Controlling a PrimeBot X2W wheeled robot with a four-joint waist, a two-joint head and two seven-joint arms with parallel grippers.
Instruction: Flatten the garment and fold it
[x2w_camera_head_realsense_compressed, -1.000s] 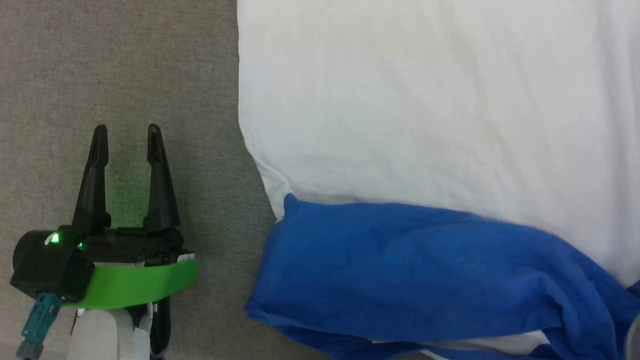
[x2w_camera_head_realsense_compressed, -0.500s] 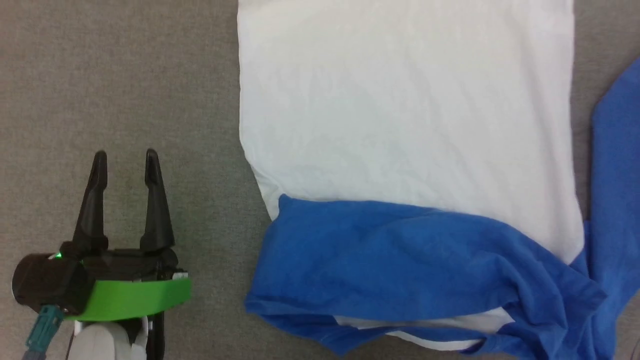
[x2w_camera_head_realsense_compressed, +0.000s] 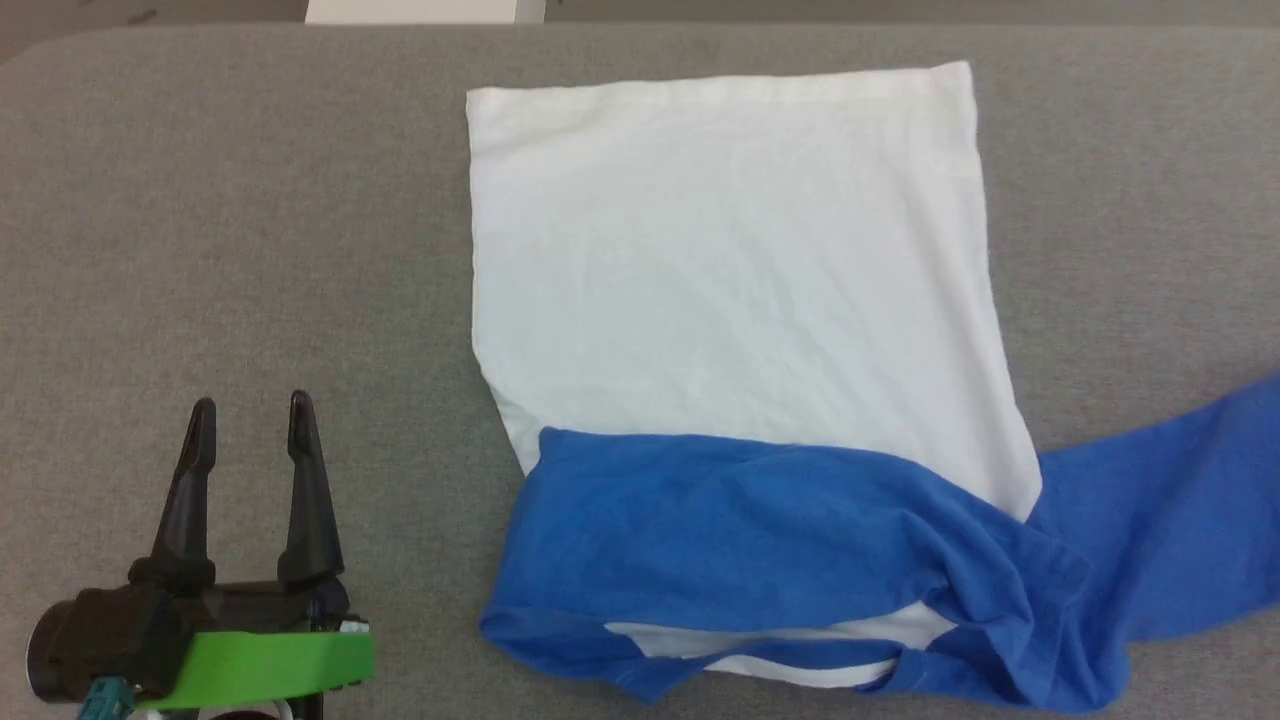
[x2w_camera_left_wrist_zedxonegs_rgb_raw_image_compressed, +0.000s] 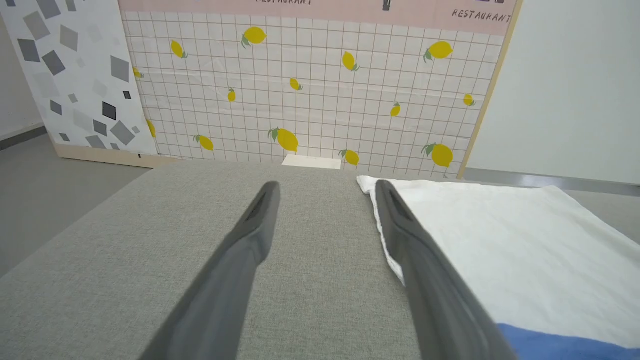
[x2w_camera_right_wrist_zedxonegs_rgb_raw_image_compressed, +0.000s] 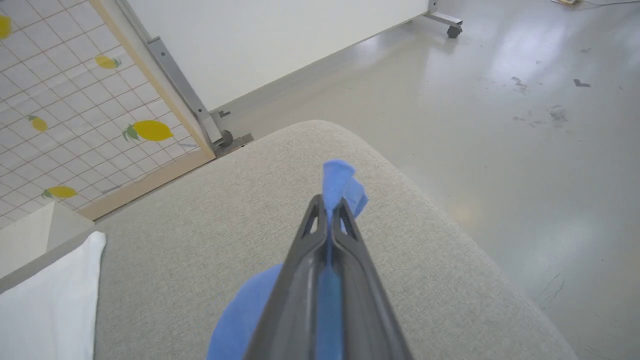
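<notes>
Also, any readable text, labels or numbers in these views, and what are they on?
"RESTAURANT": on the pink band along the top of the lemon-print panel, upper right of the left wrist view.
Same band, top centre: a second word, cut off by the picture's edge, so not readable for sure.
garment: no print, label or number to be seen on it.
</notes>
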